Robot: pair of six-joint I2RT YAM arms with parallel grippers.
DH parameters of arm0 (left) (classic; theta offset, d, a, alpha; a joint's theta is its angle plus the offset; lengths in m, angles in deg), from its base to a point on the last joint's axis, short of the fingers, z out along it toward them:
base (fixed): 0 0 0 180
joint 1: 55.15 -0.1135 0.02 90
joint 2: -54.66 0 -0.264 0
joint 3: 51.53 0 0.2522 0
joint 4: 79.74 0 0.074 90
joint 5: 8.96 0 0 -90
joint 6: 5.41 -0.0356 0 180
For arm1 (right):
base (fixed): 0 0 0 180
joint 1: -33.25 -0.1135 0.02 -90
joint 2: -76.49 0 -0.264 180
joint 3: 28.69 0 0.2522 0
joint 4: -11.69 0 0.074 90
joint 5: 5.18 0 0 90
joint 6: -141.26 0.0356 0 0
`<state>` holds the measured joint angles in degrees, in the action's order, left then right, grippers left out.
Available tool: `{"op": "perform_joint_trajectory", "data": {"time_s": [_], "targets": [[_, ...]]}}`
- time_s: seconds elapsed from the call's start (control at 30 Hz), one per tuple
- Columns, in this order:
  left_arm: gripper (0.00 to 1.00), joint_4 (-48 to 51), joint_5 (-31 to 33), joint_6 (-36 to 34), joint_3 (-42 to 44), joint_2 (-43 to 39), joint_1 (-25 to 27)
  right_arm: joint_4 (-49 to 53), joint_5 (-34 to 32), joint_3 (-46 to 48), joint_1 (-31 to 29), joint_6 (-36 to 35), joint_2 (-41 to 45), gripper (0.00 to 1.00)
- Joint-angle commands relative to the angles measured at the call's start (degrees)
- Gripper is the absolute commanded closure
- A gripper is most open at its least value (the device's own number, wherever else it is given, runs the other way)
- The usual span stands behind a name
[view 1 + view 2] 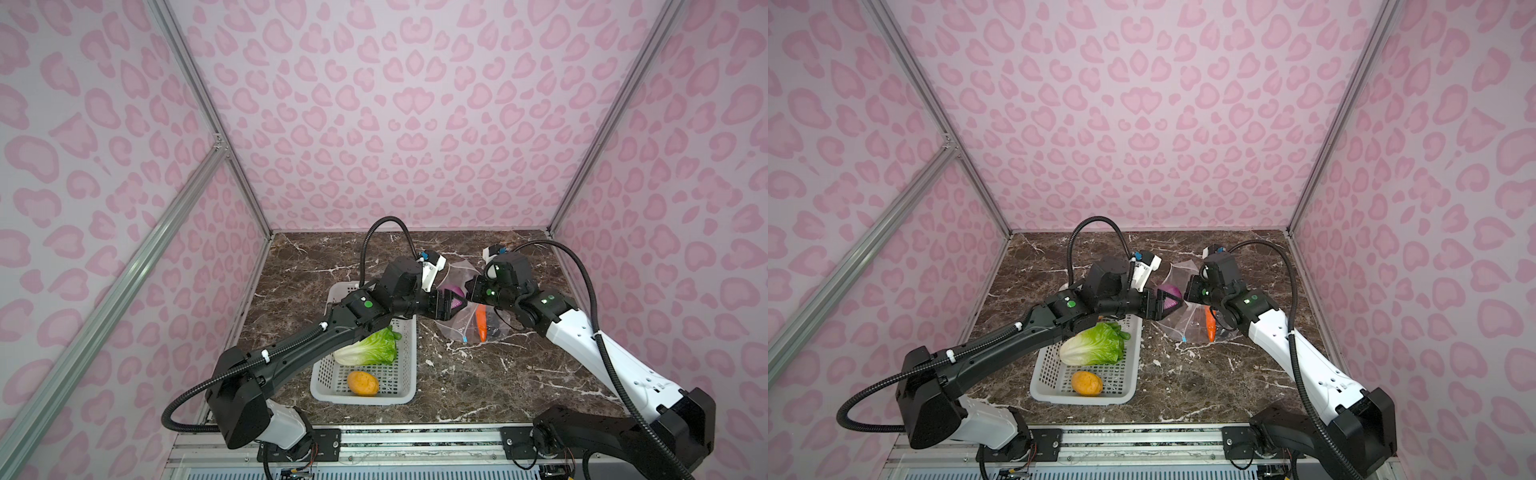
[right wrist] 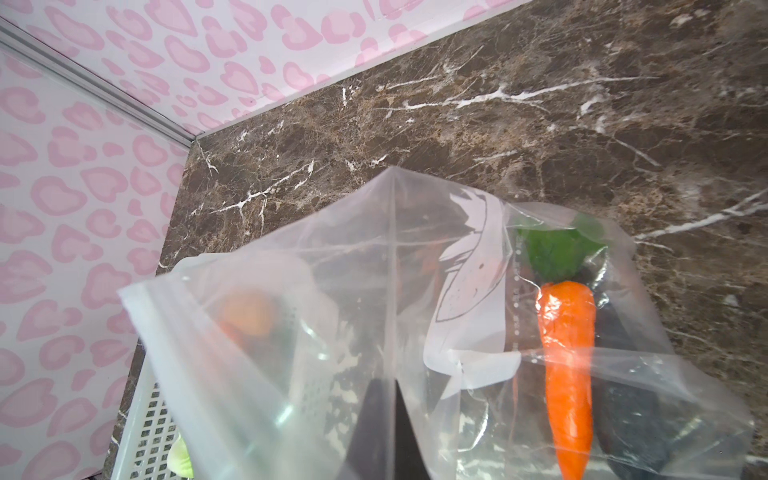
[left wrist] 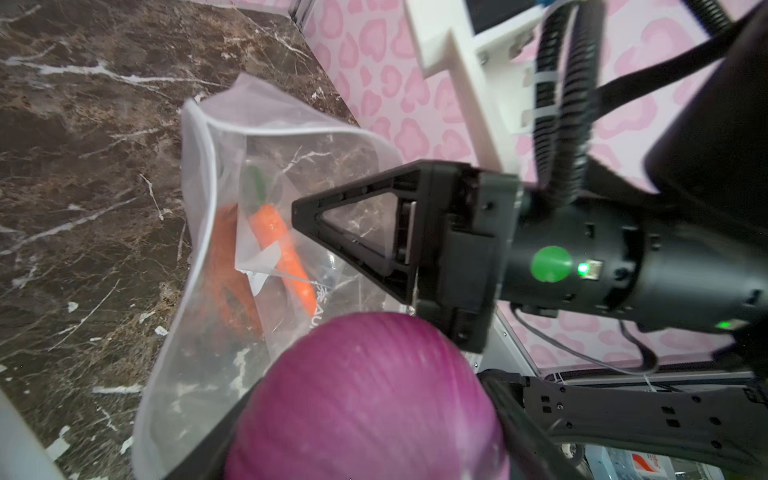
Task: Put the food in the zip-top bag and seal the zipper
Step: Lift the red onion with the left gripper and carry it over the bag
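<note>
Here the left tool (image 1: 454, 302) stands fairly wide, clasping the round purple toy onion (image 1: 451, 291) just at the raised mouth of the clear crinkly zip-top bag (image 2: 291, 316); the right tool (image 1: 468, 294) is pinched closed on the bag's film, holding that mouth up off the dark marbled tabletop (image 1: 498, 374); the orange toy carrot with green top (image 2: 567, 365) lies inside the bag; the green-white lettuce head (image 1: 370, 349) and a yellow-orange round (image 1: 363, 383) lie in the white perforated plastic basket (image 1: 409, 365).
</note>
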<state>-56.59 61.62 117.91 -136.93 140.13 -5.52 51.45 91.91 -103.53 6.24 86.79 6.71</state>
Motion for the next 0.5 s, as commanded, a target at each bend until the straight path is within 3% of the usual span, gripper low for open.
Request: {"op": "perform_joint_trajectory", "data": {"time_s": [0.0,0.2,0.47], "targets": [[0.37,-1.47,1.66,-0.53,1.01,1.68,0.19,-2.48,0.2,0.92,-0.1,1.28,1.23,1.0],[0.36,5.31,11.9,-0.72,-0.02,6.11,0.3,-3.97,0.53,2.34,-0.49,2.15,2.56,1.0],[0.35,11.68,16.53,0.6,-3.94,12.31,1.06,-6.86,0.82,4.78,-2.17,3.98,2.64,1.0]]}}
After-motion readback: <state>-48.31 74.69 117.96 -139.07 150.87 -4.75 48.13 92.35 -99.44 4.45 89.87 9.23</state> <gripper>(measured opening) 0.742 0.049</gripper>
